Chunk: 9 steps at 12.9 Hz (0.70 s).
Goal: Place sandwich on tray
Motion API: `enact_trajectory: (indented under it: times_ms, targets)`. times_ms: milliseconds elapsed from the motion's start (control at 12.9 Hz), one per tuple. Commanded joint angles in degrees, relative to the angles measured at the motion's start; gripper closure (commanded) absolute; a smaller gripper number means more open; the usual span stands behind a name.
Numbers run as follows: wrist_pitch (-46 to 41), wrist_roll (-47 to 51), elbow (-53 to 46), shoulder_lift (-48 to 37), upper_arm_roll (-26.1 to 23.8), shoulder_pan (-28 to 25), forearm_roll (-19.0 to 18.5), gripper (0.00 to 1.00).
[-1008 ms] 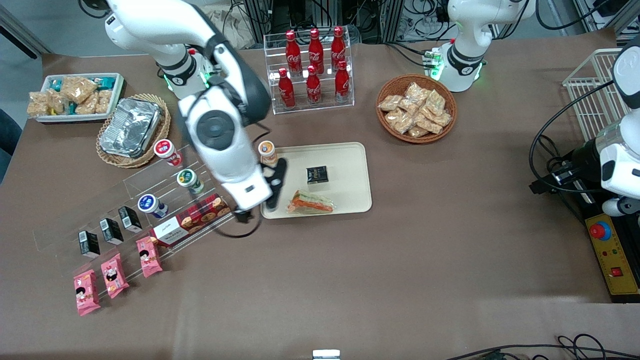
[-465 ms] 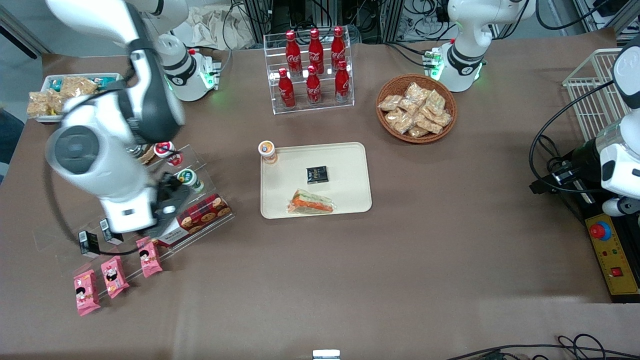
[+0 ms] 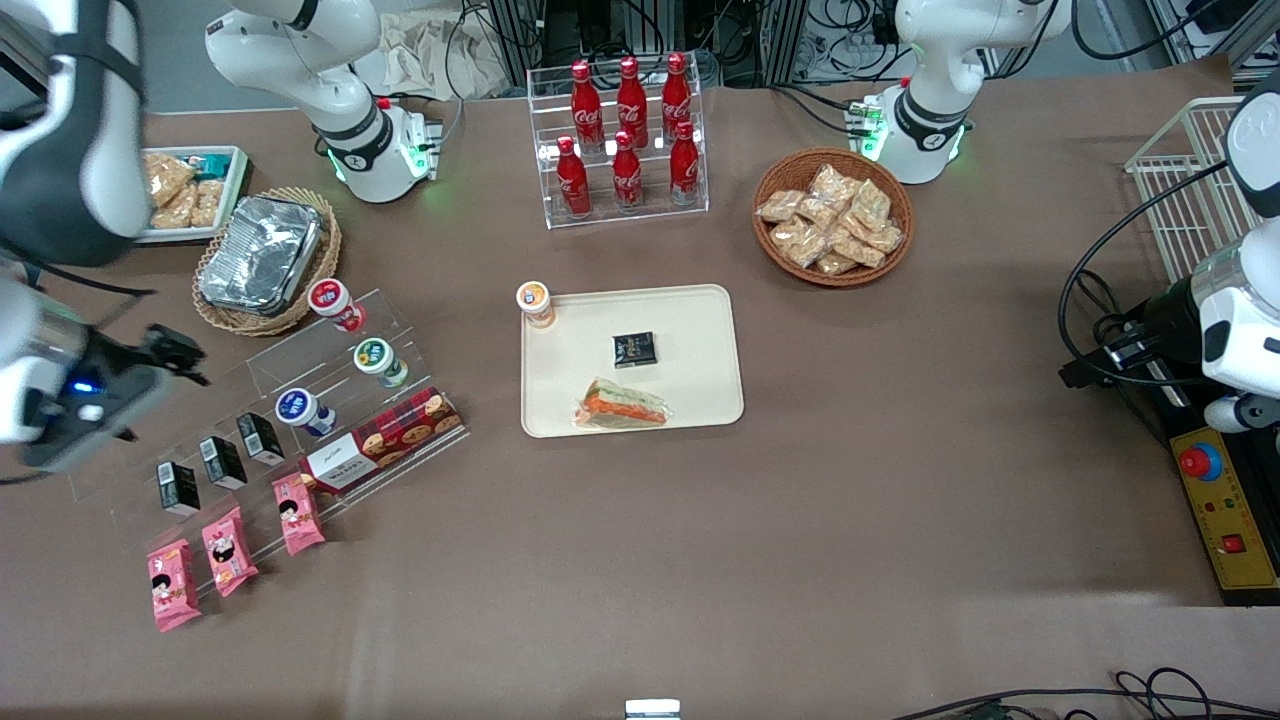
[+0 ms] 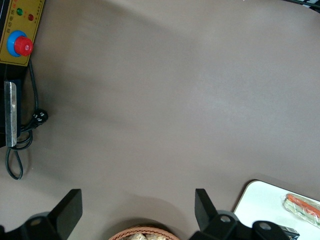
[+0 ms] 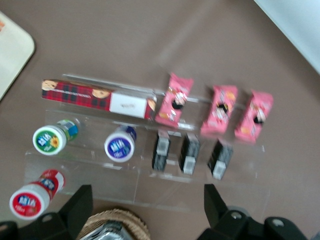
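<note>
This is a robotics lab dressed up as a small snack shop. White robot arm bases (image 3: pixel 372 160) are bolted to a brown-covered table (image 3: pixel 700 560), with cable bundles (image 3: pixel 830 30) along its edge and a yellow emergency-stop box (image 3: pixel 1222 505) to one side. Goods are set out as on a counter: cola bottles (image 3: pixel 625 135) in a clear rack, and yogurt cups (image 3: pixel 340 305) on acrylic steps.

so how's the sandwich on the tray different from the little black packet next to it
The sandwich is a triangular wedge in clear wrap showing pale bread with orange and green filling; the black packet is a smaller, dark, opaque square. The sandwich lies by the tray edge nearest the front camera; the packet sits nearer the tray's middle. Both rest flat on the tray, untouched, apart from each other. The gripper is open, up over the clear snack rack toward the working arm's end.
</note>
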State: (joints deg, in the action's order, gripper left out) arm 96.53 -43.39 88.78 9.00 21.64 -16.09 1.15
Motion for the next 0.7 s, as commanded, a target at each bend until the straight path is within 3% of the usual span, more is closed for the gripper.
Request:
enact_trajectory:
  times_ms: [0, 233, 620]
  targets:
    - [-2.6, 9.9, 5.1, -6.4, -3.4, 4.7, 1.7, 0.01]
    - [-2.5, 13.6, 4.8, -8.0, -6.8, 10.7, 1.6, 0.01]
    - [-1.7, 35.0, 4.0, -8.6, -12.9, 14.0, 0.3, 0.01]
